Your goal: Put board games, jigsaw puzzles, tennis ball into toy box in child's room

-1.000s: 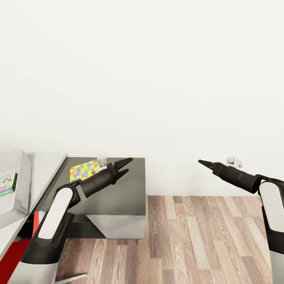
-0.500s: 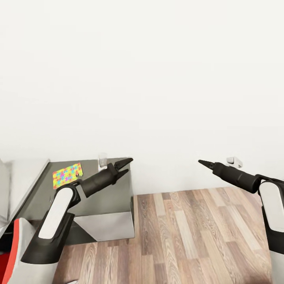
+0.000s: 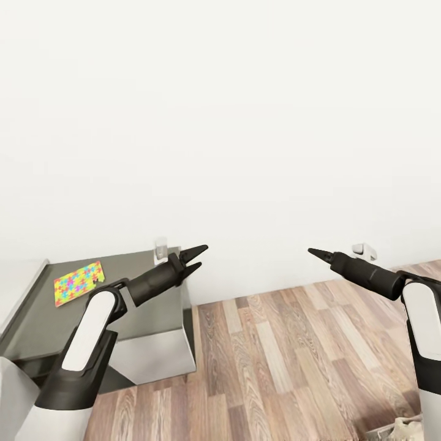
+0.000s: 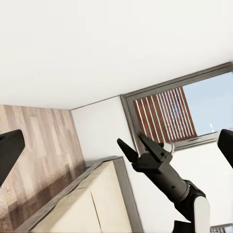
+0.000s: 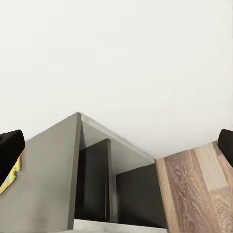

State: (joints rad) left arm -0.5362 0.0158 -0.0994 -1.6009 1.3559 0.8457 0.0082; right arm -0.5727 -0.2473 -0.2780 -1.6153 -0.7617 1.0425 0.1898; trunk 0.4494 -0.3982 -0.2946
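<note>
Both arms idle in transit: left gripper spread, empty; right gripper spread, empty. One jigsaw puzzle lies near dark surface far edge, not yet collected.

A plain white wall takes up the far side of the scene. Below it, wood-plank flooring in brown and grey tones spreads across the near right. A small white fitting sits on the robot's right arm, by its gripper. The left wrist view shows a window with a slatted brown blind.
</note>
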